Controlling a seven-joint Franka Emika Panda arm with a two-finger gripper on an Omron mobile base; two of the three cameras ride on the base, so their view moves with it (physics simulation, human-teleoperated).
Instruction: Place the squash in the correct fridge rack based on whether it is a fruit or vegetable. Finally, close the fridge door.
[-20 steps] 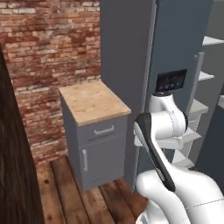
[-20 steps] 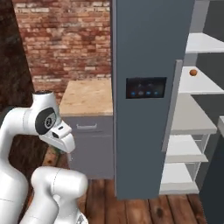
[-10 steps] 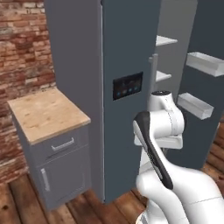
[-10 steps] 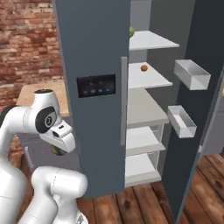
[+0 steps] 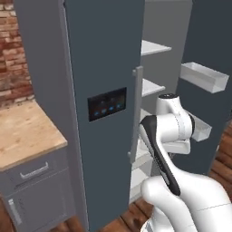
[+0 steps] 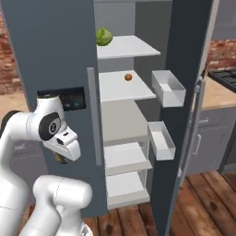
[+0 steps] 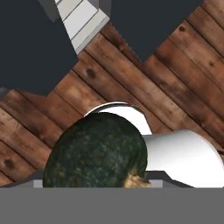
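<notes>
The squash (image 7: pixel 97 151) sits low in the hand view, dark green with pale mottling, right up against the camera and held over the plank floor (image 7: pixel 144 74); the hand (image 6: pixel 62 159) is clamped on it, though its fingertips are hidden behind the ball; in the right base view the hand hangs below the arm's wrist, in front of the shut door with the black display panel (image 6: pixel 69 99), and a sliver of something dark shows beneath it; the fridge door (image 6: pixel 184 92) stands wide open at the right of the compartment, its edge toward the camera, with two white tray bins (image 6: pixel 168 87) on its inner face, one above the other; inside, white shelves (image 6: pixel 126 85) are stacked from top to bottom; a leafy green thing (image 6: pixel 104 37) lies at the left of the top shelf, and a small orange ball (image 6: pixel 128 77) rests on the shelf below it, toward the back; in the left base view the arm (image 5: pixel 165 136) rises in front of the open compartment, just right of the long vertical bar handle (image 5: pixel 135 113) on the display door; left of the fridge stands a grey cabinet with a pale wooden counter (image 5: pixel 27 133), and a brick wall (image 5: pixel 13 54) behind it; beyond the open door on the right, another counter (image 6: pixel 216 92) carries a dark stove top (image 6: pixel 226 78).
</notes>
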